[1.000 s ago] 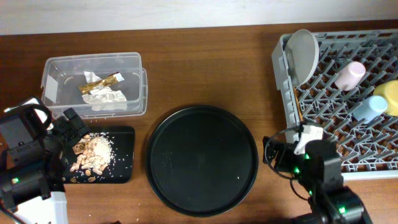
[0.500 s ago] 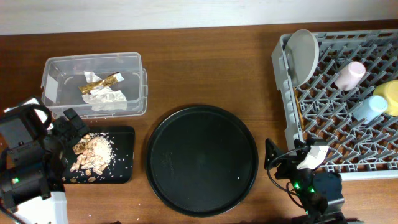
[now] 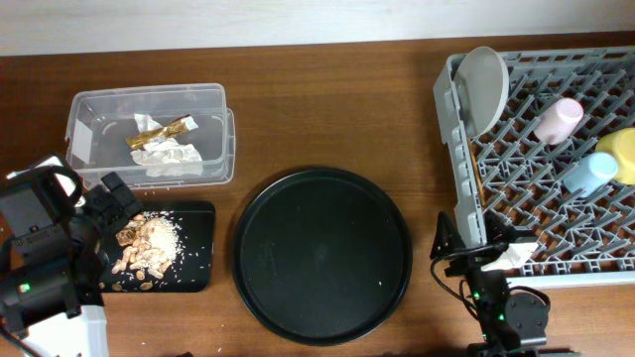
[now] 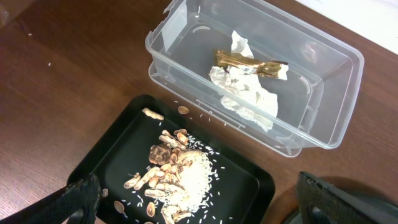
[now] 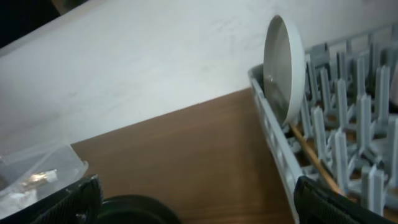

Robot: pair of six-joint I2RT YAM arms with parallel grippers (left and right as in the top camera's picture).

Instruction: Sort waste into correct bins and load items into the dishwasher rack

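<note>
My left tool point(image 4: 196, 200) is wide open and empty. Food scraps point(image 4: 174, 180) lie on the black tray point(image 4: 106, 155) right beneath it. Napkin point(image 4: 249, 99) and wrapper point(image 4: 249, 64) sit in the clear tub point(image 4: 323, 81) just beyond.

My right tool point(image 5: 205, 205) is wide open and empty. Dishwasher rack point(image 5: 273, 143) is ahead-right, holding the grey plate point(image 5: 283, 68) on edge, chopsticks point(image 5: 309, 154), pink cup point(image 3: 559, 119), blue cup point(image 3: 590, 172) and yellow bowl point(image 3: 620, 154).

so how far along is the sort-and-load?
Looks done: napkin and wrapper sit in the clear tub, food scraps on the black tray; plate, pink cup, blue cup, yellow bowl, chopsticks in the rack. Open, empty: left hand, right hand. Nothing visibly left.
</note>
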